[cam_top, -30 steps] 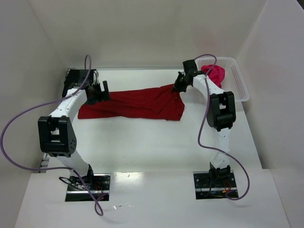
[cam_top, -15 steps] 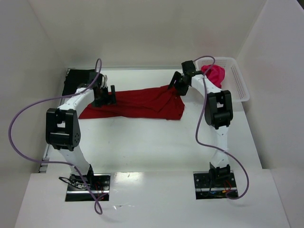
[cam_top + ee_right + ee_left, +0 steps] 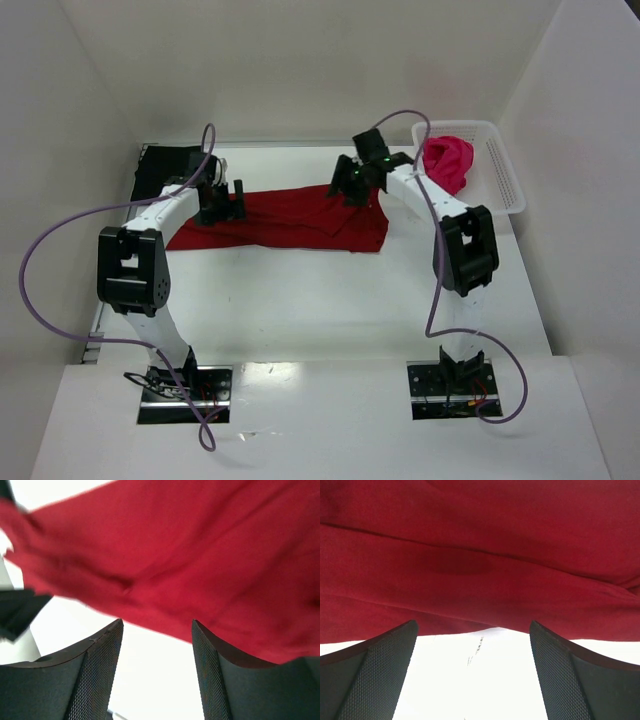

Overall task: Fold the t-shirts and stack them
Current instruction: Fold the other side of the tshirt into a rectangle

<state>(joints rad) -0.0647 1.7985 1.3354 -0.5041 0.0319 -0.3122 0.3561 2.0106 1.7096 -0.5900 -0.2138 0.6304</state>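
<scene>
A dark crimson t-shirt (image 3: 290,215) lies stretched in a long band across the far half of the table. My left gripper (image 3: 228,200) hovers open over its left end; in the left wrist view the jaws (image 3: 472,625) stand wide apart over bare table, with the shirt's edge (image 3: 480,560) just beyond them. My right gripper (image 3: 348,185) is open above the shirt's far right part, nothing between its fingers (image 3: 157,622), red cloth (image 3: 200,555) ahead. A magenta-pink t-shirt (image 3: 450,162) lies bunched in the basket. A black t-shirt (image 3: 168,158) sits at the far left corner.
The white lattice basket (image 3: 505,185) stands at the far right against the wall. White walls close in the table on the left, back and right. A purple cable loops out from each arm.
My right gripper has opened, let go of the crimson shirt's far right corner and swung left over it. The left gripper shifted slightly right early on, then stayed open.
</scene>
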